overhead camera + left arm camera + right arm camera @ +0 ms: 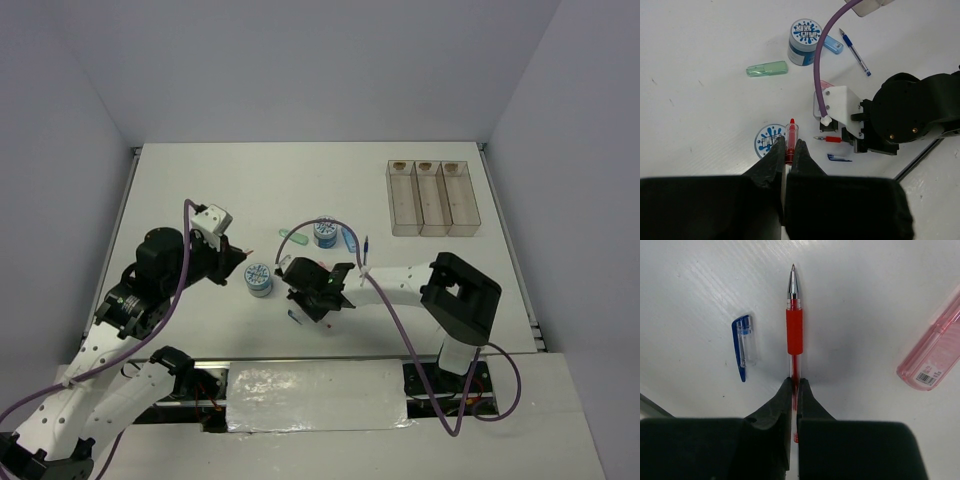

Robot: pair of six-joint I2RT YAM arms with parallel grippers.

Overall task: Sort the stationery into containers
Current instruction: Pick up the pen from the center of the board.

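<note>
My left gripper (789,142) is shut on a red pen cap (791,131) and holds it above a blue-white jar, which the top view shows as well (258,279). My right gripper (795,382) is shut on the barrel of an uncapped red pen (794,332) just over the table, its tip pointing away. In the top view the right gripper (302,308) is at mid-table and the left gripper (242,258) is left of it. The clear three-compartment tray (435,197) stands at the back right.
A loose blue pen cap (744,345) lies left of the red pen. A pink plastic item lies to its right. A second jar, a green plastic item, a blue plastic item and a blue pen (855,52) lie farther back.
</note>
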